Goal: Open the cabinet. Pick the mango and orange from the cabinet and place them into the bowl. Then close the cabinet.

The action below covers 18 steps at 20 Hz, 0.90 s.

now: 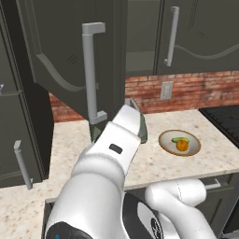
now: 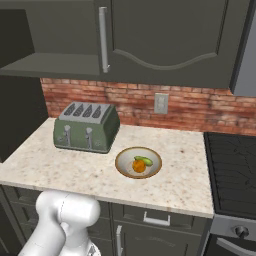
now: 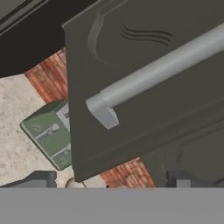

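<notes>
- brick wall (image 2: 195, 107) runs behind a speckled stone counter (image 2: 75, 172), with a dark stove (image 2: 235, 165) at the right end and a green toaster (image 2: 87, 127) near the wall.
- the bowl (image 2: 121, 156) sits on the counter just beside the toaster, toward the stove, and both fruits are already in it: the orange (image 2: 138, 166) in front and the mango (image 2: 144, 161) touching it from behind.
- so the picking and placing looks finished; what is left, by my reckoning, is shutting the cabinet (image 2: 165, 40).
- its left door (image 1: 70, 51) hangs swung out over the counter, long silver handle (image 1: 90, 70) facing the room, and the inside shelf (image 2: 55, 64) shows bare in the right base view. the right door (image 1: 200, 37) is flat against the frame.
- the end effector (image 3: 111, 183) is released, fingers spread wide with nothing between them, and it sits close in front of the open door's outer face, looking across and somewhat down at the handle's lower end (image 3: 103, 113).
- the white arm (image 1: 105, 163) reaches up in front of the toaster toward the door's bottom edge.
- room to move is snug there: the door's face and the handle are right in front of the fingers, the toaster is below.
- the door's swing path back to the frame looks free of anything; the bowl stands well apart from it, lower down on the counter.
</notes>
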Available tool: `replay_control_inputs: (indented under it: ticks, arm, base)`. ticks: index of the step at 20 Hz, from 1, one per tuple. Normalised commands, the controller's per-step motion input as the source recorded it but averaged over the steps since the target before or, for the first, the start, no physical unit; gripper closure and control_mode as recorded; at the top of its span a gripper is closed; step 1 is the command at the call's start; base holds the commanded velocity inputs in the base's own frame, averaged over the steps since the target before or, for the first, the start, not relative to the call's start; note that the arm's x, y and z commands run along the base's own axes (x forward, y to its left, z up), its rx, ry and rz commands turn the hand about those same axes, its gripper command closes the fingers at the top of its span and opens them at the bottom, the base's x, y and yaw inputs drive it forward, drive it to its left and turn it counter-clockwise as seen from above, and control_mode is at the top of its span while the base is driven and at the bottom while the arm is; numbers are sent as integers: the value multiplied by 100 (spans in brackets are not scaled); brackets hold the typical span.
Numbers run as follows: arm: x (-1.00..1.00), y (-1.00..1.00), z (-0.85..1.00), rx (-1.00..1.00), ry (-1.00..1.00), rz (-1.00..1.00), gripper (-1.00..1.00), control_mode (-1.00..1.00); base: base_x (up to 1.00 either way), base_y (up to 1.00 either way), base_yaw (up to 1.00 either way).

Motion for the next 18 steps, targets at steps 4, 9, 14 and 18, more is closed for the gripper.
replay_control_inputs:
  ticks: [4, 9, 14, 18]
  arm:
    - [27, 20, -6, -5, -1, 0, -100, -100]
    - [30, 11, 0, -2, 0, 0, -100, -100]
    - [25, 4, 0, -1, 0, 0, -100, -100]
    - [29, 0, 0, 0, 0, 0, -100, -100]
  base:
    - [0, 0, 0]
    - [0, 0, 0]
    - [0, 0, 0]
    - [0, 0, 0]
